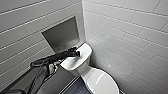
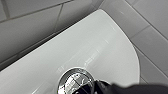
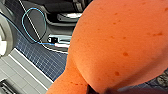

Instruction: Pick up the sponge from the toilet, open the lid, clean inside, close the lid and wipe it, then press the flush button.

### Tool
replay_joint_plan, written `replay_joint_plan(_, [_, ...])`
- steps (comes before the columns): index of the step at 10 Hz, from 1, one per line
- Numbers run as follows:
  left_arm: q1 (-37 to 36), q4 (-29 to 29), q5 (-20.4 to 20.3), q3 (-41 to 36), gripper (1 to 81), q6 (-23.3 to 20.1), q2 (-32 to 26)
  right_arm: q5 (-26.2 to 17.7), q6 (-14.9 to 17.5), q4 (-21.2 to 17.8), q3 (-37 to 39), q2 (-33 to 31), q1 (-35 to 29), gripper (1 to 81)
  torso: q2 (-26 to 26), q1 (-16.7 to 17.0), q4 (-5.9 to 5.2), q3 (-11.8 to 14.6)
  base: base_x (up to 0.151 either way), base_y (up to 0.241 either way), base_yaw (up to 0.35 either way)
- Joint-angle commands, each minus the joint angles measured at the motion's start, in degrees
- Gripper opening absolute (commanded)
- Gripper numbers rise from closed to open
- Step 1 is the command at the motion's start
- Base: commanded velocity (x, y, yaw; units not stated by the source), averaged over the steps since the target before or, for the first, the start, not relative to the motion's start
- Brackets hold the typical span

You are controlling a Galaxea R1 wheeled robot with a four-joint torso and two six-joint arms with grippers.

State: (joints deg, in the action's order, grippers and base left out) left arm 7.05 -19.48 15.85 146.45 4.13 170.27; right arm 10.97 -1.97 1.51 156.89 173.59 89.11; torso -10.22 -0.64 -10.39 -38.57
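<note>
At frame centre | left end effector (image 1: 77, 53) was at button (image 2: 75, 82), grip unclear | right end effector (image 3: 100, 89) clamped soft sponge (image 3: 120, 42) | button likely stiff, press centre

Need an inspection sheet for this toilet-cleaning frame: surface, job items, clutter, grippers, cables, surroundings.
Surface: white glossy tank top of the white ceramic toilet.
Job's things: round silver-rimmed flush button set in the tank top; white oval lid closed; red-orange soft sponge held above the floor.
Clutter: nothing seen.
Grippers: left gripper over the tank top, at the flush button, jaws unclear; right gripper holds the sponge.
Cables: thin blue cable looped on the floor.
Surroundings: white wall tiles; grey metal wall panel; dark blue small-tiled floor.
</note>
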Motion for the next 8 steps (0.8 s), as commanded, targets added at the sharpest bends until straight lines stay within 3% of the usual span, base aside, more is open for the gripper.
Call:
replay_joint_plan(1, [-10.25, 3.31, 1.29, 4.02, 1.0, -0.44, 0.78, -4.38, 0.04, 0.60, -0.55, 0.55, 1.82, 1.0, 0.00, 0.00, 0.00, 0.00, 0.000, 0.000, 0.000])
replay_joint_plan(8, [-7.27, 5.59, 1.20, 5.08, 1.0, -0.53, 0.61, -4.38, 0.12, 0.77, -0.90, 0.73, 2.08, 1.0, 0.00, 0.00, 0.00, -0.02, 0.000, 0.000, 0.000])
